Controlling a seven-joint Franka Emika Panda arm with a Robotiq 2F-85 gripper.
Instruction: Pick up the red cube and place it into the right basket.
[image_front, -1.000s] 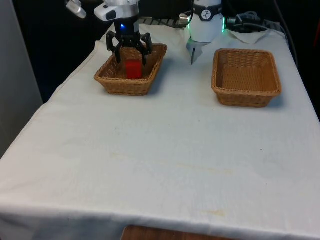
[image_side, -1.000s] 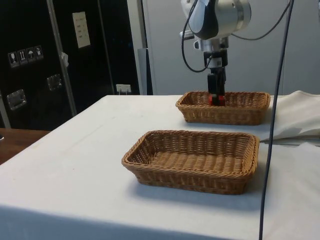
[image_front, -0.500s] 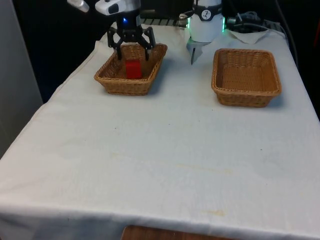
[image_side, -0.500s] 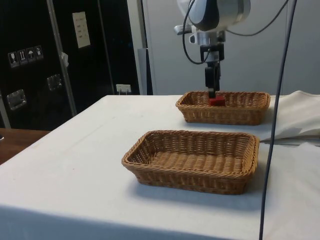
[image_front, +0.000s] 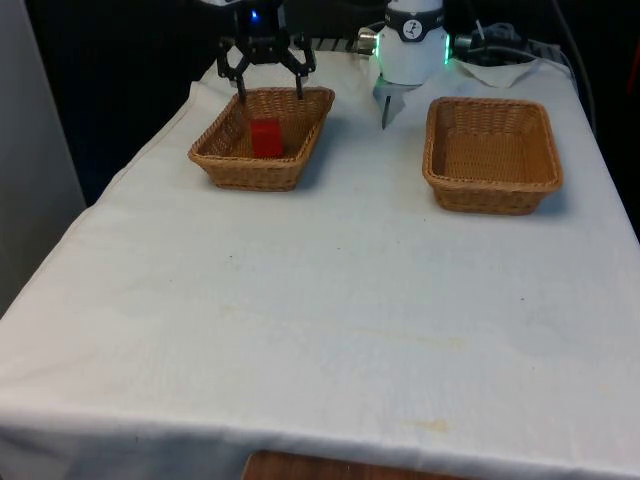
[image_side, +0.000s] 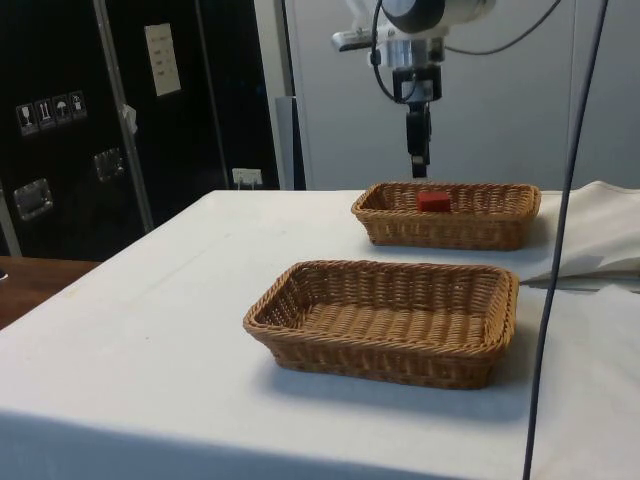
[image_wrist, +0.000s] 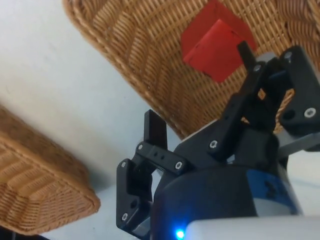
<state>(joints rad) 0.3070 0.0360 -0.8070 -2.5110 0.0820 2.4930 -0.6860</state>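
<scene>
The red cube lies inside the wicker basket at the front view's left. My gripper hangs open well above that basket. Nothing is between its fingers, and it is clear of the cube. The second wicker basket at the front view's right has nothing in it.
The robot's white base stands between the two baskets at the table's far end. Crumpled white cloth and cables lie behind the right basket. White cloth covers the wide near half of the table.
My open gripper has risen from around the red cube to well above the left basket. The cube has stayed in the basket.
</scene>
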